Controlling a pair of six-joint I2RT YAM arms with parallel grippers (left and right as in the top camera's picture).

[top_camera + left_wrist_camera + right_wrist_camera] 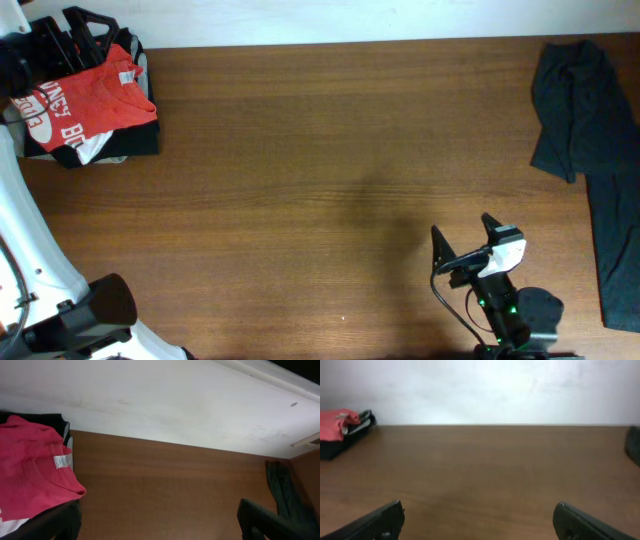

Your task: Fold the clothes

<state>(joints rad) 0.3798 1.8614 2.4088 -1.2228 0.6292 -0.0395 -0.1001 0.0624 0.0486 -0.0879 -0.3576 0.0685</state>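
The T-shirt (pixel 85 100) lies at about 10 o'clock on the table (pixel 320 190), folded into a compact block with its collar tag and part of the white lettering facing up. It tops a small stack, with a dark piece (pixel 135 142) and a bit of white cloth (pixel 95 148) showing beneath it. Its edges look slightly uneven, but no sleeve or hem trails loose.

The right gripper (pixel 463 232) sits at 5 o'clock, well apart from the shirt, jaws wide and empty. The left gripper (pixel 160 527) is up at the 10 o'clock corner, also spread wide with nothing between its fingers; its fingers are high above the shirt's far edge.

Judged from this, the folding looks finished, with at most a tidy-up left. A dark garment (pixel 580 110) lies loose and unfolded at 2 to 3 o'clock.
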